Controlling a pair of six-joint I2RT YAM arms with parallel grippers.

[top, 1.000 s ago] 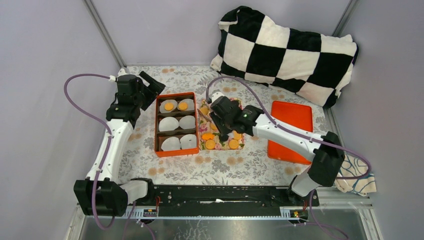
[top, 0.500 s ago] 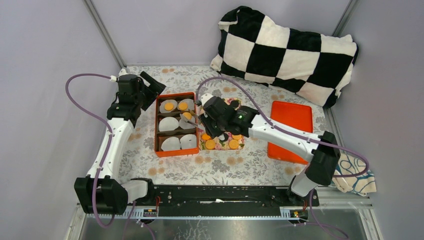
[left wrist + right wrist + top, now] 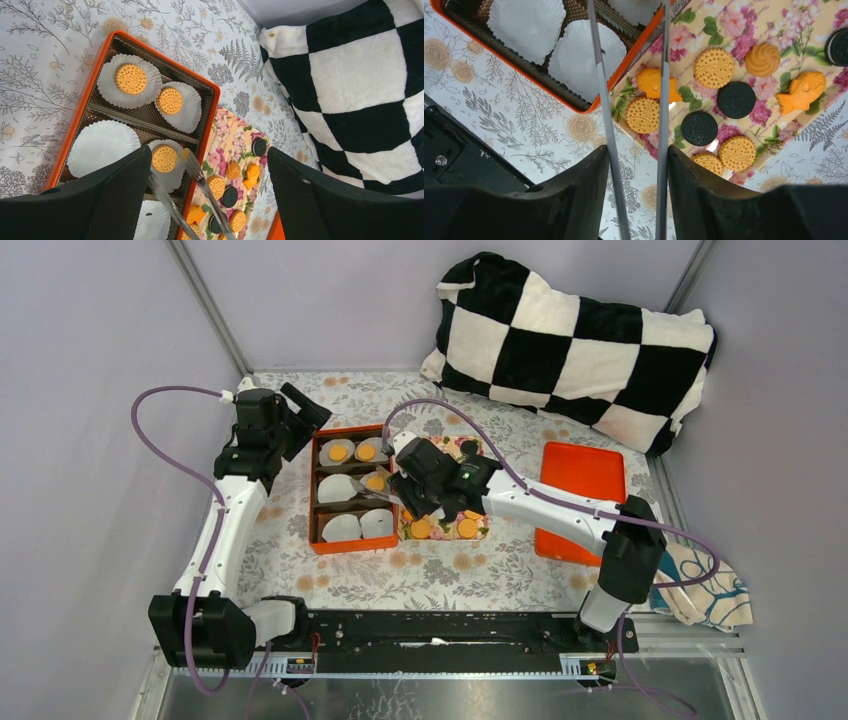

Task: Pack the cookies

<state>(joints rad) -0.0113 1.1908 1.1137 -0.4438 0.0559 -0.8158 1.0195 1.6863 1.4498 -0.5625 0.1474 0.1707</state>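
Observation:
Several round tan and black cookies (image 3: 421, 528) lie on the floral tray (image 3: 446, 536), clearer in the right wrist view (image 3: 713, 67). The orange box (image 3: 349, 544) holds white paper cups. Two back cups each hold a tan cookie (image 3: 339, 452). A third cookie (image 3: 164, 158) lies in the middle right cup. My right gripper (image 3: 425, 487) is shut on metal tongs (image 3: 663, 100). The tong tips (image 3: 188, 157) stand apart beside that third cookie. My left gripper (image 3: 305, 406) is open and empty, above the box's back left corner.
A black and white checkered pillow (image 3: 570, 340) lies at the back right. A flat orange lid (image 3: 585, 490) sits right of the floral tray. A cloth (image 3: 712, 590) lies at the near right. Three cups (image 3: 337, 487) are empty. Walls close in both sides.
My right arm moved left from the floral tray to the orange box with the tongs. A tan cookie now lies in the middle right cup. The left arm has not moved.

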